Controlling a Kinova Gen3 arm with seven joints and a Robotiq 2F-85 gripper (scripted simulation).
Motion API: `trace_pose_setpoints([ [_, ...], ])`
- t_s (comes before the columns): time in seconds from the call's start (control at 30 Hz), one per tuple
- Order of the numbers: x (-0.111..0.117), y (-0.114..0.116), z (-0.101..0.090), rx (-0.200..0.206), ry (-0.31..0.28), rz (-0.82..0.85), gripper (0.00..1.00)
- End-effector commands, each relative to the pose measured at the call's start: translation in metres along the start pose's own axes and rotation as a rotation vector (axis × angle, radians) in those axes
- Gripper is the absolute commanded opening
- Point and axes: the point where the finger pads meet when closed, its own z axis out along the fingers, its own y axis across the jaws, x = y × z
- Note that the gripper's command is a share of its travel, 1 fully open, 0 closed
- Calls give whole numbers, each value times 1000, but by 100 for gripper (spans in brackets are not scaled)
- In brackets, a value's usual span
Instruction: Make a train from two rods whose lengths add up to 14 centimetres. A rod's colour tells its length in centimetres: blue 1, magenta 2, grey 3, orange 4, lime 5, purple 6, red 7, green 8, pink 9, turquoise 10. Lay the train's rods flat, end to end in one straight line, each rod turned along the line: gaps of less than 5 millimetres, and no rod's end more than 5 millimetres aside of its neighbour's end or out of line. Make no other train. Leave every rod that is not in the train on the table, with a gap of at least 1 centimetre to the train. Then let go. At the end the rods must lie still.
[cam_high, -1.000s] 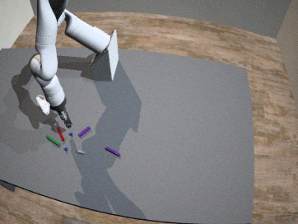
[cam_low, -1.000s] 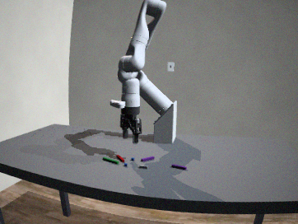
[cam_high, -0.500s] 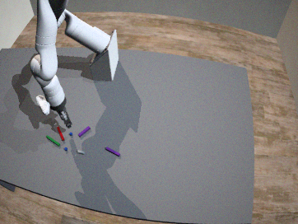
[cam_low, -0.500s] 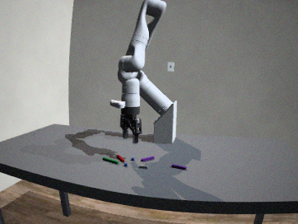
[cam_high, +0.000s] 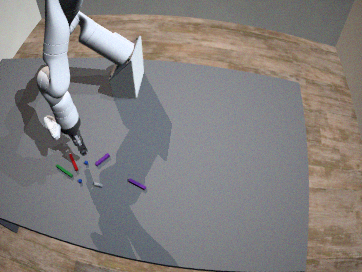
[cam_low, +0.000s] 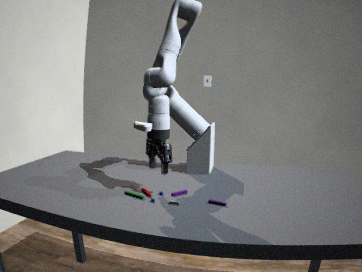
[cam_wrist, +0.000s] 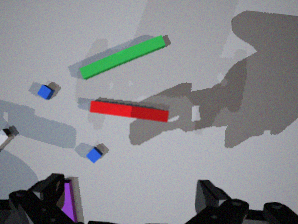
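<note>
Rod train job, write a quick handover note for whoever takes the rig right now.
Gripper: open, empty, hovering above the red rod.
Rods, all lying apart on the table: green rod, red, two purple rods, grey rod, two blue rods.
Done: nothing joined.
Left: green plus one purple makes 14; lay them end to end, other rods kept away, release.
</note>
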Motion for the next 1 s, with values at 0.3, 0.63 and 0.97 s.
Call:
trace_pose_setpoints([
  [0.3, 0, 0, 0, 1, 0, 0, 100],
  [0.63, 0, 0, 0, 1, 0, 0, 100],
  [0.97, -1, -2, 0, 1, 0, -17, 100],
])
